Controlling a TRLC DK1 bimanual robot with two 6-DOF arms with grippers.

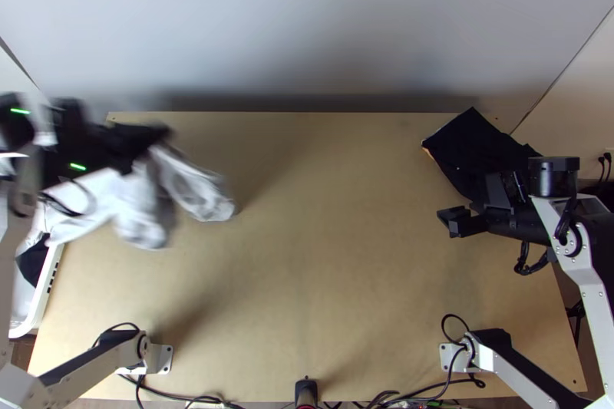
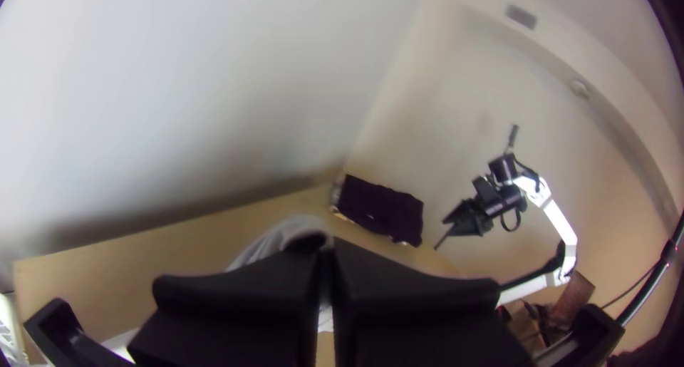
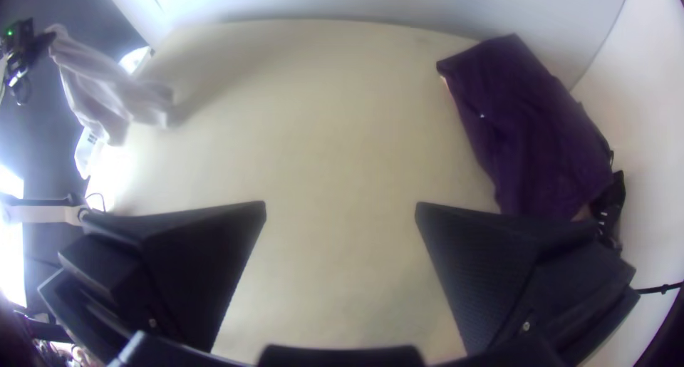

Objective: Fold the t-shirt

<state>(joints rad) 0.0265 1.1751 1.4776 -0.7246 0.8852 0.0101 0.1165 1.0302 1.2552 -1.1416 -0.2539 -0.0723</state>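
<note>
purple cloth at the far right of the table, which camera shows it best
The right wrist view: the purple cloth looks large there, with its colour and most of its outline plain. The top view shows it almost black, partly covered by the right arm. The left wrist view shows it small and far off.

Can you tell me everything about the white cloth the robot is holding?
The cloth is white or pale grey and looks soft and thin. It is bunched, with long, loose creases, not spread flat or neatly folded. The left gripper pinches it near one end, and the rest droops over the far left part of the wooden table. I can't make out a collar or sleeves, or tell whether its lowest part touches the table.
</note>
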